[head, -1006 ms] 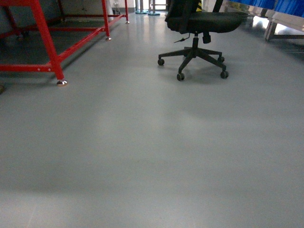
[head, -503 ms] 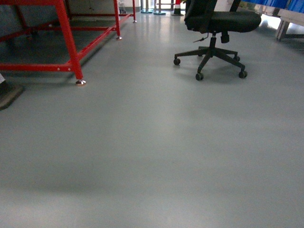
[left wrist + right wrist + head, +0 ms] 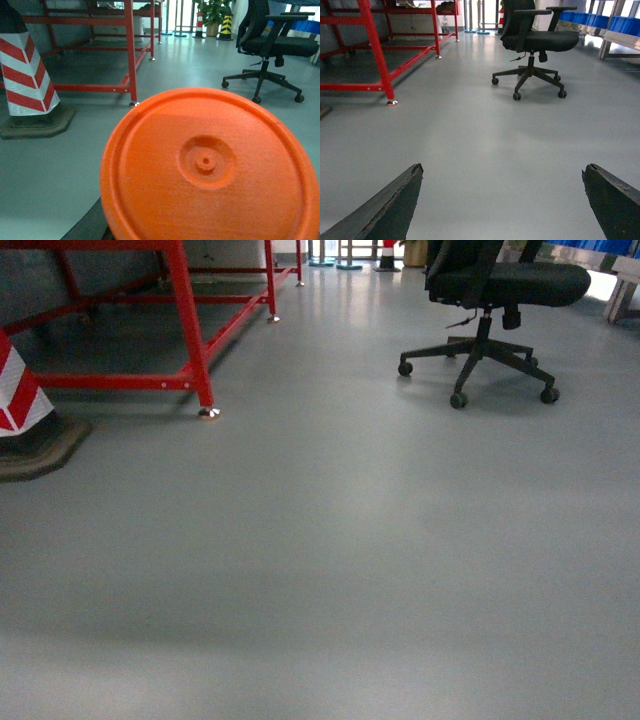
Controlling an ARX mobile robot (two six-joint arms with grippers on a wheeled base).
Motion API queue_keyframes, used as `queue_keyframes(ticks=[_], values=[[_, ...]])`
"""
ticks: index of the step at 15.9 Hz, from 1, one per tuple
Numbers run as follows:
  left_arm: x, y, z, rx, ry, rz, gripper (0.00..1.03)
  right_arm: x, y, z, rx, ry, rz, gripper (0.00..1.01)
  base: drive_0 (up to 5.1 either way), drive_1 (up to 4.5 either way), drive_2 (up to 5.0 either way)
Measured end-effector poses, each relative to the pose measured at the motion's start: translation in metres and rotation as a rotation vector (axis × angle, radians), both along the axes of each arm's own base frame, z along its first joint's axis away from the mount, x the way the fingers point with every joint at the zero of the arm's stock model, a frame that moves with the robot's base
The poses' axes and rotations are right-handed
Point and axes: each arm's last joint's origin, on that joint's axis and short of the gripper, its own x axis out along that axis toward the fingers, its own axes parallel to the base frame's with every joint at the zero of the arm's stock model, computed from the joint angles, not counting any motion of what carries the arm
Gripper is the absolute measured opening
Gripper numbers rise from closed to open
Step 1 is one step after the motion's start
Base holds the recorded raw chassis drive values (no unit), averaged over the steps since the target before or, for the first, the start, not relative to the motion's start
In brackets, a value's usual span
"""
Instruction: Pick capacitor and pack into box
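- Head view: a grey floor (image 3: 330, 570) fills most of the picture. A red steel frame (image 3: 190, 325) stands at the upper left, its feet on the floor, and a red-and-white striped cone (image 3: 20, 400) on a dark base sits at the left edge. A black office chair (image 3: 490, 300) on castors stands at the upper right. Neither gripper shows here, nor do the box or the capacitor.
- Left wrist view: an orange round disc (image 3: 210, 170) with a raised rim and a small centre hub covers the lower picture, hiding the left gripper; whether its jaws are apart or together cannot be told. Behind it stand the striped cone, the red frame, the chair and a potted plant (image 3: 216, 11).
- Right wrist view: the right gripper (image 3: 502, 200) has its two dark fingers (image 3: 390, 205) wide apart over bare floor, nothing between them. Blue bins (image 3: 615, 21) sit on a shelf at the upper right.
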Motion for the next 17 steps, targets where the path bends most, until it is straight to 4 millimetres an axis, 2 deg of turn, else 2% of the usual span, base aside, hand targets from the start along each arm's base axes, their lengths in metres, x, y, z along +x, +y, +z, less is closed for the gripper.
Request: queue_keyframes(ticks=[17], values=[[0.0000, 0.0000, -0.0001, 0.000, 0.001, 0.001, 0.44, 0.0000, 0.0000, -0.0002, 0.000, 0.002, 0.000, 0.98, -5.0, 2.39, 2.4]])
